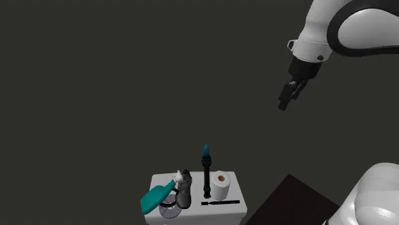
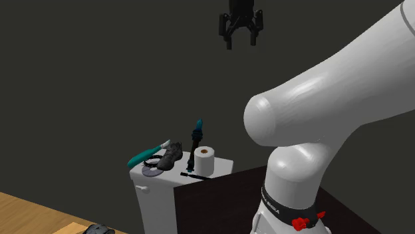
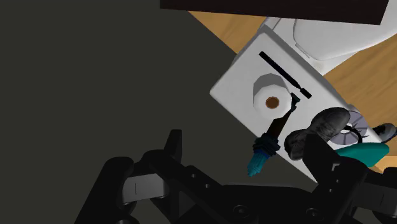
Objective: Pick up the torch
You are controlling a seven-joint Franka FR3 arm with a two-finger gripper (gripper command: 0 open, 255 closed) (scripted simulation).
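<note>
The end effector (image 2: 241, 44) hangs high above the things, its two black fingers spread apart and released, with nothing between them. In the shoulder view it sits at about 1 o'clock from the white tank lid (image 1: 217, 212), well apart from it.

The torch (image 1: 206, 172) is on the tank lid, a long black body with a teal head. In the shoulder view the teal head points to 12 o'clock. Seen from the wrist view, the teal end reaches past the lid's edge. The torch leans, its teal head raised off the lid.

The paper roll (image 1: 221, 185) stands upright just beside the torch, at its 3 o'clock in the shoulder view, its brown core facing up. At the torch's 9 o'clock is a grey shoe (image 1: 184, 190), just beside it. A teal bottle (image 1: 155, 198) lies on its side at about 8 o'clock from the shoe, touching it and overhanging the lid's edge; what it holds cannot be seen. Partly under the shoe lies a grey disc (image 1: 169, 211). A thin black stick (image 1: 220, 202) lies flat at 6 o'clock from the roll.

A wooden floor (image 2: 26, 213) shows below the tank in the second exterior view.
</note>
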